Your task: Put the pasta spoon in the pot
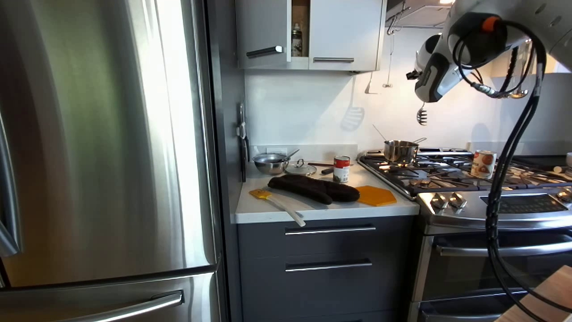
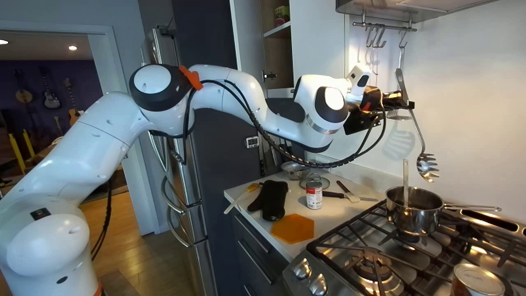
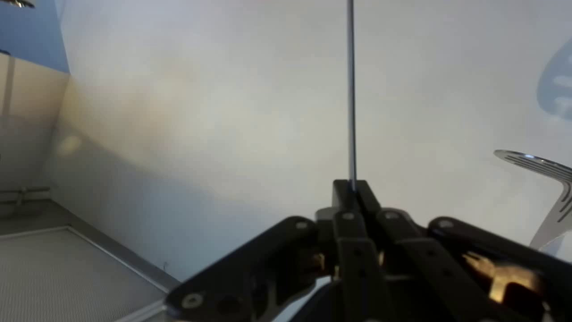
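Observation:
The pasta spoon (image 2: 427,166) is a dark metallic utensil with a toothed, rounded head. In an exterior view my gripper (image 2: 411,105) is shut on its handle, high beside the wall, and the head hangs down, tilted. The head also shows in an exterior view (image 1: 421,116), above and right of the pot (image 1: 401,152). In the wrist view the thin handle (image 3: 351,89) runs up from between my closed fingertips (image 3: 352,185); the head is out of view there. The shiny pot (image 2: 415,218) stands on the stove, below the spoon, with another utensil's handle sticking out.
A slotted turner (image 3: 536,165) hangs beside the gripper from the hood rail (image 2: 384,27). A large can (image 1: 483,164) stands on the stove. The counter holds a small can (image 2: 314,195), oven mitts (image 2: 274,199), an orange mat (image 2: 292,228) and knives. A cabinet door stands open.

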`<state>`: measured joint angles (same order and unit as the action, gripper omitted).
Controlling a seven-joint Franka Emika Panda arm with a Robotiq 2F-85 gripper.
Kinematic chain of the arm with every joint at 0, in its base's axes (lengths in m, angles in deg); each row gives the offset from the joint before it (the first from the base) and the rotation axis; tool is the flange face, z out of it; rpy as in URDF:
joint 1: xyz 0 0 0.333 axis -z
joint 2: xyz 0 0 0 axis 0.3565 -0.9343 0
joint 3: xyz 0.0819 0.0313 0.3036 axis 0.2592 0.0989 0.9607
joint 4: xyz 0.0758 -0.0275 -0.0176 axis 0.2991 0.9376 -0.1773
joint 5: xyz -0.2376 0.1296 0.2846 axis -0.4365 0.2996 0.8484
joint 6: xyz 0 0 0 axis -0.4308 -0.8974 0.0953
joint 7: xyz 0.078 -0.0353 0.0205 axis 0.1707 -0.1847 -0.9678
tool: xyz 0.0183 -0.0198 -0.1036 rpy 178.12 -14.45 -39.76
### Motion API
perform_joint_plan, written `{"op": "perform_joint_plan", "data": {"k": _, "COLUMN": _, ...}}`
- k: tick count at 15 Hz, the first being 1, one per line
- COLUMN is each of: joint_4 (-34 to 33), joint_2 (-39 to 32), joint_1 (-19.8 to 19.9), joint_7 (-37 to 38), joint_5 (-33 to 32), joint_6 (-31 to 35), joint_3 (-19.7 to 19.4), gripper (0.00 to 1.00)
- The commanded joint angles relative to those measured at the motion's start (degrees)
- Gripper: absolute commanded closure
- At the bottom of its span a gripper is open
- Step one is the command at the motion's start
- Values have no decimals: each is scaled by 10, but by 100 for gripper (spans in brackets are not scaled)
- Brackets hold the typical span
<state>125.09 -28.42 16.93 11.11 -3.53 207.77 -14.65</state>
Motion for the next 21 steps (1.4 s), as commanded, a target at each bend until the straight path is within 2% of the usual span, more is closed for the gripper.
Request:
{"op": "perform_joint_plan", "data": {"k": 1, "joint_4": -27, "joint_2": -89, "joint_1": -17, "joint_7": 16, "joint_5": 35, "joint_6": 82, "joint_3": -78, "gripper": 99}}
{"op": "perform_joint_plan", "data": {"k": 5, "joint_4": -22, "joint_2": -131, "joint_1": -16, "joint_7": 8, "joint_5": 71, "joint_6": 126, "joint_3": -92, "gripper": 99}}
{"op": "perform_joint_plan", "data": {"k": 7, "joint_4": -10, "joint_2": -134, "joint_1": -16, "joint_7": 4, "joint_5": 68, "joint_6": 135, "joint_3": -79, "gripper": 99}}
{"op": "perform_joint_plan", "data": {"k": 9, "joint_4": 1, "joint_2": -126, "joint_1": -19, "joint_7": 3, "joint_5": 54, "joint_6": 137, "joint_3": -62, "gripper": 99}}
{"op": "perform_joint_plan", "data": {"k": 15, "joint_4": 19, "joint_2": -134, "joint_1": -38, "joint_7": 0, "joint_5": 55, "joint_6": 119, "joint_3": -59, "gripper": 99}}
{"op": "perform_joint_plan", "data": {"k": 16, "joint_4": 28, "joint_2": -114, "joint_1": -34, "joint_7": 5, "joint_5": 40, "joint_6": 106, "joint_3": -38, "gripper": 99}}
{"op": "perform_joint_plan", "data": {"k": 17, "joint_4": 3, "joint_2": -136, "joint_1": -29, "joint_7": 3, "joint_5": 55, "joint_6": 120, "joint_3": -53, "gripper": 96}}
{"op": "perform_joint_plan", "data": {"k": 21, "joint_4": 9, "joint_2": -134, "joint_1": -29, "joint_7": 3, "joint_5": 53, "joint_6": 115, "joint_3": -44, "gripper": 96}}
